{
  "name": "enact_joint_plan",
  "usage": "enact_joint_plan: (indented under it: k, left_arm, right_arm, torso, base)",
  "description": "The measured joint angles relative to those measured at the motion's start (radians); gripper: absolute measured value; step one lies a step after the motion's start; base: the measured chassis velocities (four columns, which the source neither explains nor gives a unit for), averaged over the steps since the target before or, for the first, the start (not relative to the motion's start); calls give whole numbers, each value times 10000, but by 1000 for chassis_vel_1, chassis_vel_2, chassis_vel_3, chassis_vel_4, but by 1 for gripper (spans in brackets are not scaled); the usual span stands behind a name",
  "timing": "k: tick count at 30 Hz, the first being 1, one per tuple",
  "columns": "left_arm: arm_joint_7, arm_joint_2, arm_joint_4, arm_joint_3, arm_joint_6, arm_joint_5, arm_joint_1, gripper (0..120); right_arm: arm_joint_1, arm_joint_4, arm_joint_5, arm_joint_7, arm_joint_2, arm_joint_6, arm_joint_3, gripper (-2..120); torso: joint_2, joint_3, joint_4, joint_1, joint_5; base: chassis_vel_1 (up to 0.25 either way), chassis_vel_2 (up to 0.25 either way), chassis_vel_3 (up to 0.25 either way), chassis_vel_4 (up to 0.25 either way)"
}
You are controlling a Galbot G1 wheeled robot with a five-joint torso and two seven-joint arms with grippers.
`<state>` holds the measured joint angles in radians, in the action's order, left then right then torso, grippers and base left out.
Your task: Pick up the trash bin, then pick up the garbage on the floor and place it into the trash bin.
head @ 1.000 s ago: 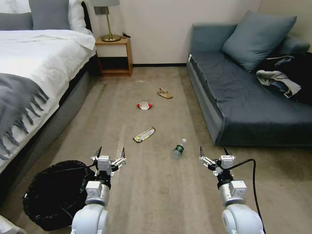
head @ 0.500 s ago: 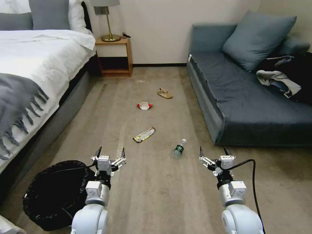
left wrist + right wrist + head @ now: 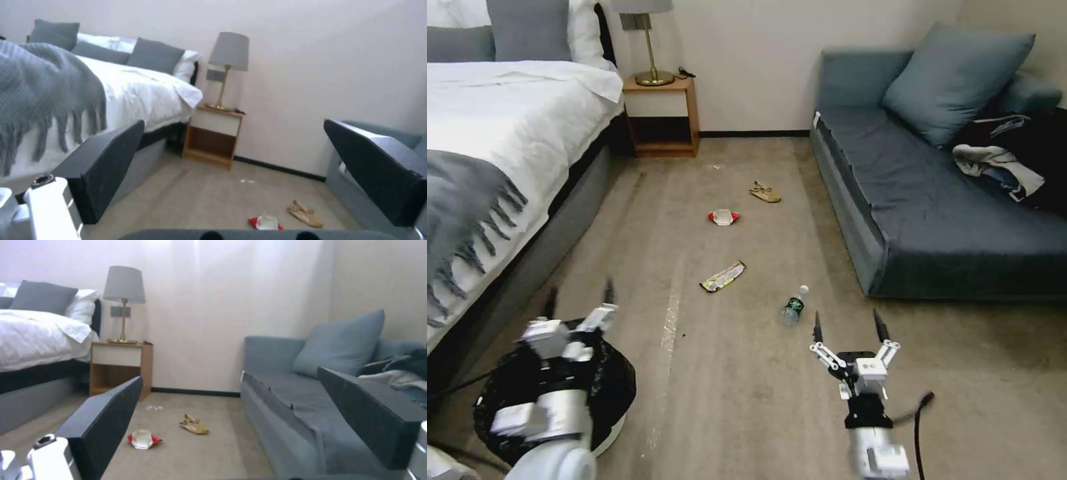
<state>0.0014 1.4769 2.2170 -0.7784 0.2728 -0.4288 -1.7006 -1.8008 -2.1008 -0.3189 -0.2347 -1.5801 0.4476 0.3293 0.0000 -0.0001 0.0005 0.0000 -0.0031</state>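
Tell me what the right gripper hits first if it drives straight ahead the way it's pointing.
Probably the far wall: the right gripper, fingers open, points forward and slightly up, high above the carpet, and the bottle lies well below its path, slightly to its left. Depth is unclear, so it might hit the sofa first.

even soft light; left arm [image 3: 554, 400] motion-blurred

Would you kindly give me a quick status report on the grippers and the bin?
Left gripper open above round black bag-lined trash bin, not gripping. Right gripper open, empty, near clear plastic bottle. Nothing in the way.
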Motion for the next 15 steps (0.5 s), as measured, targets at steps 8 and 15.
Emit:
enact_joint_plan:
  k: [8,15]
  left_arm:
    - [2,68,-242,-32,322,731,-260,100]
    - [-90,70,-762,-46,-25,2383,-615,100]
  right_arm:
    - [726,733,513,1010,526,190,-21,100]
    - [1056,1121,795,1488,737,225,-102,100]
  torso:
    - [-1,0,-2,0,32]
    - [-1,2,-6,1,40]
  base:
    - [0,0,0,0]
    - [0,0,0,0]
